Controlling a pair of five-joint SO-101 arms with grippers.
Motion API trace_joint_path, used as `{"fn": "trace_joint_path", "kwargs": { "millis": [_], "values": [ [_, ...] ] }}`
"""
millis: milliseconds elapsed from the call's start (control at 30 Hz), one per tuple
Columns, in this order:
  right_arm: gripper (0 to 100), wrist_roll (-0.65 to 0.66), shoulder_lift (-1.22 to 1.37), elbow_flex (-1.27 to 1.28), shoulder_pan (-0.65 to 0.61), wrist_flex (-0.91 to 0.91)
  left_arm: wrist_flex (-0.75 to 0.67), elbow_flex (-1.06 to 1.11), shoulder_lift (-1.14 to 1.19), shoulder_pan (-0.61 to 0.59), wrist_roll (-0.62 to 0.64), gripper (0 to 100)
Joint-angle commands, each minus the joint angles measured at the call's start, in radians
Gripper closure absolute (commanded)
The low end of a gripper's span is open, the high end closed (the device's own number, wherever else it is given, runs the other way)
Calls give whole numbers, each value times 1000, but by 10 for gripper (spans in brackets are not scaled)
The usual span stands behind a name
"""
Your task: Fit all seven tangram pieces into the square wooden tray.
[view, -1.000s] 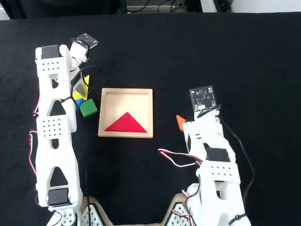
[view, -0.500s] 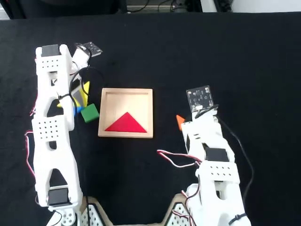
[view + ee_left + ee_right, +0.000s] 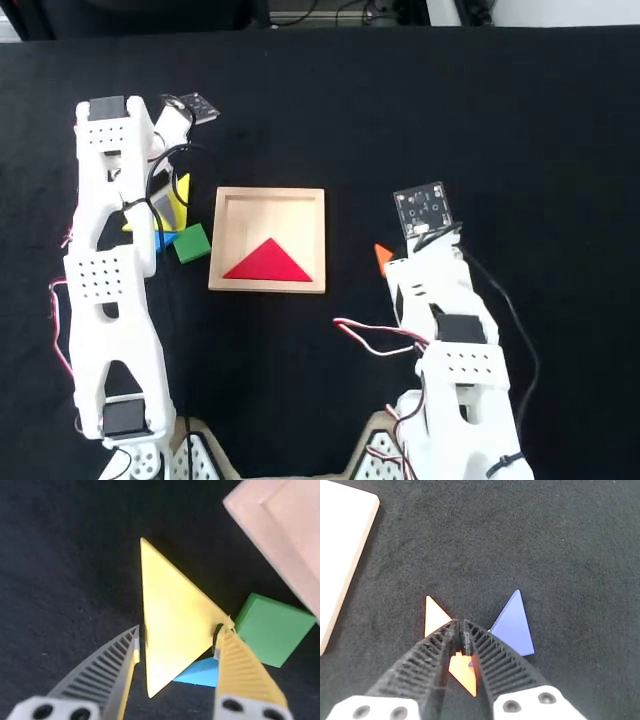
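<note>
At frame centre, the tray [image 3: 267,197] holds only the red triangle [image 3: 267,263], one piece of seven; at its left the left hand [image 3: 178,636] clasps the yellow triangle [image 3: 165,612], the right hand [image 3: 458,626] pinched shut over the orange triangle [image 3: 434,617].

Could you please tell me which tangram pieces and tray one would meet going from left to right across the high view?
yellow triangle → green square → wooden tray, with the red triangle inside it → orange triangle
</note>
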Motion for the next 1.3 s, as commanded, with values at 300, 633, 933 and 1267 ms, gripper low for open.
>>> {"fn": "trace_joint_path", "kwargs": {
  "millis": [300, 633, 933, 1267],
  "values": [
    [987, 14, 38, -2, -11, -21, 55, -94, -86, 64, 181, 759],
    [987, 15, 38, -4, -11, -21, 52, 387, -603, 71, 201, 778],
    [987, 15, 38, -4, -12, -21, -680, 1155, -968, 36, 224, 738],
    [987, 15, 38, 8, -12, -40, -1011, 1403, -959, 31, 121, 714]
  ]
}}
